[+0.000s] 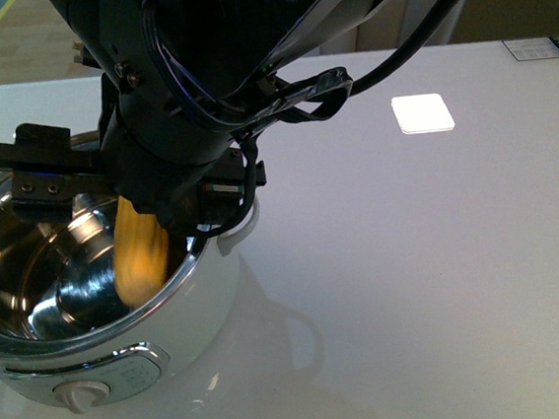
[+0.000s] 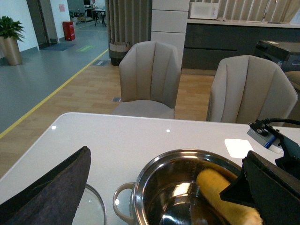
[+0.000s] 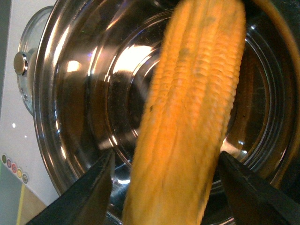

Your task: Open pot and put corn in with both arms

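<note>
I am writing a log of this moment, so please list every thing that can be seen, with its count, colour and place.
pot: 1, white with shiny steel inside, on the table's left part, open.
corn: 1, yellow, inside the pot's mouth, between the right gripper's fingers.
glass lid: 1, clear with a metal knob, on the table beside the pot.
table: 1, white, under everything.
chairs: 2, beige, behind the table.
potted plant: 1, green, far across the room.
left gripper: 1, black; two dark fingers show, near the lid.
right gripper: 1, black, over the pot; fingers apart from the corn.
</note>
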`<action>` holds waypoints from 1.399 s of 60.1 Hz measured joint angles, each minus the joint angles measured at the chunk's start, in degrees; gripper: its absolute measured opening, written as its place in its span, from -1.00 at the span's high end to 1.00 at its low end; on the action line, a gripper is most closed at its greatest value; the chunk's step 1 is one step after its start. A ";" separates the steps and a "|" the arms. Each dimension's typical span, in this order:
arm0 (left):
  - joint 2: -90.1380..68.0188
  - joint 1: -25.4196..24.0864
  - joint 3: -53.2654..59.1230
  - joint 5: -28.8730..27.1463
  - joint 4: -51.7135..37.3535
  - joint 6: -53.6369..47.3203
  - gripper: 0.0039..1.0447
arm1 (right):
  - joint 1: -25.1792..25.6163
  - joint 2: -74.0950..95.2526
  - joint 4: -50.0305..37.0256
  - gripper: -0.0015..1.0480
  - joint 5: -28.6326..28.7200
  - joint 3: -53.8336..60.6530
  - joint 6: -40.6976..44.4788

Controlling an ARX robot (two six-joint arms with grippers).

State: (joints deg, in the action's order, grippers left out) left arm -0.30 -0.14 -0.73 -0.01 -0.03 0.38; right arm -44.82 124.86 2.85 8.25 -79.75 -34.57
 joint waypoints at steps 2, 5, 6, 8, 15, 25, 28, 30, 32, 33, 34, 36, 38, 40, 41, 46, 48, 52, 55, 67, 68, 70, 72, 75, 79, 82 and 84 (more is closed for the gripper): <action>0.00 0.00 0.00 0.00 0.00 0.02 -0.87 | 0.26 -0.09 -0.37 -0.63 0.13 0.09 -0.37; 0.00 0.00 0.00 0.00 0.00 0.00 -0.87 | 0.72 -0.61 -1.09 -0.78 0.42 0.68 -0.74; 0.00 0.00 0.00 0.00 0.00 0.00 -0.87 | 0.92 -0.94 -1.36 -0.84 0.42 1.03 -0.92; 0.00 0.00 0.00 0.00 0.00 0.00 -0.87 | 1.29 -1.64 -1.66 -0.86 0.39 1.66 -1.20; 0.00 0.00 0.00 0.00 0.00 0.00 -0.87 | 3.56 -5.84 -3.10 -0.83 -0.48 5.25 -2.36; 0.00 0.00 0.00 0.00 0.00 0.00 -0.87 | 8.48 -15.82 -7.41 -0.83 -1.53 13.68 -2.40; 0.00 0.00 0.00 0.00 0.00 0.00 -0.87 | 10.12 -19.34 -8.35 -0.83 -2.19 16.52 -1.81; 0.00 0.00 0.00 0.00 0.00 0.00 -0.87 | 11.45 -22.14 -8.83 -0.83 -2.25 18.71 -1.42; 0.00 0.00 0.00 0.00 0.00 0.00 -0.87 | 12.87 -25.09 -8.81 -0.83 -2.60 20.87 -1.03; 0.00 0.00 0.00 0.00 0.00 0.00 -0.87 | 13.88 -27.12 -8.70 -0.83 -2.99 22.38 -0.55; 0.00 0.00 0.00 0.00 0.00 0.00 -0.87 | 14.93 -29.18 -8.59 -0.83 -3.50 23.87 -0.09; 0.00 0.00 0.00 0.00 0.00 0.00 -0.87 | 16.55 -32.26 -8.24 -0.83 -4.20 26.10 0.50; 0.00 0.00 0.00 0.00 0.00 0.00 -0.87 | 18.29 -35.41 -7.69 -0.83 -4.81 28.30 1.53; 0.00 0.00 0.00 0.00 0.00 0.00 -0.87 | 20.02 -38.60 -6.95 -0.83 -5.68 30.49 2.69; 0.00 0.00 0.00 0.00 0.00 0.02 -0.87 | 20.63 -39.69 -6.71 -0.83 -5.97 31.26 3.13; 0.00 0.00 0.00 0.00 0.00 0.02 -0.87 | 25.16 -48.52 -3.98 -0.83 -7.04 36.92 6.78; 0.00 0.00 0.00 0.00 0.00 0.00 -0.87 | 26.71 -51.93 -2.82 -0.83 -7.23 38.93 8.31; 0.00 0.00 0.00 0.00 0.00 0.02 -0.87 | 30.49 -60.13 0.44 -0.83 -7.28 42.84 11.52; 0.00 0.00 0.00 0.00 0.00 0.00 -0.87 | 32.74 -64.81 2.62 -0.83 -7.80 44.54 13.51; 0.00 0.00 0.00 0.00 0.00 0.00 -0.87 | 37.48 -77.77 7.34 -0.83 -8.26 47.19 18.23; 0.00 0.00 0.00 0.00 0.00 0.00 -0.87 | 37.48 -77.85 7.37 -0.83 -8.22 47.21 18.45; 0.00 0.00 0.00 0.02 0.00 0.00 -0.87 | 37.22 -78.40 2.49 -0.76 -10.82 49.16 20.39; 0.00 0.00 0.00 0.00 0.00 0.00 -0.87 | 37.24 -78.99 -4.61 -0.66 -13.42 52.15 23.39; 0.00 0.00 0.00 -0.02 0.00 0.02 -0.87 | 37.38 -79.97 -13.42 -0.53 -14.60 56.33 26.67; 0.00 0.00 0.00 -0.02 0.00 0.02 -0.87 | 38.10 -82.47 -24.83 -0.27 -14.58 62.14 30.40; 0.00 0.00 0.00 -0.02 0.00 0.02 -0.87 | 38.42 -83.80 -26.99 -0.13 -14.25 63.63 31.63; 0.00 0.00 0.00 0.00 0.00 0.00 -0.87 | 38.97 -85.35 -27.82 0.03 -13.77 65.09 32.50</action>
State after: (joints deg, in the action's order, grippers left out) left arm -0.30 -0.14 -0.73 -0.01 -0.03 0.38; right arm -5.85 39.51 -24.97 -5.52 -14.66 -2.07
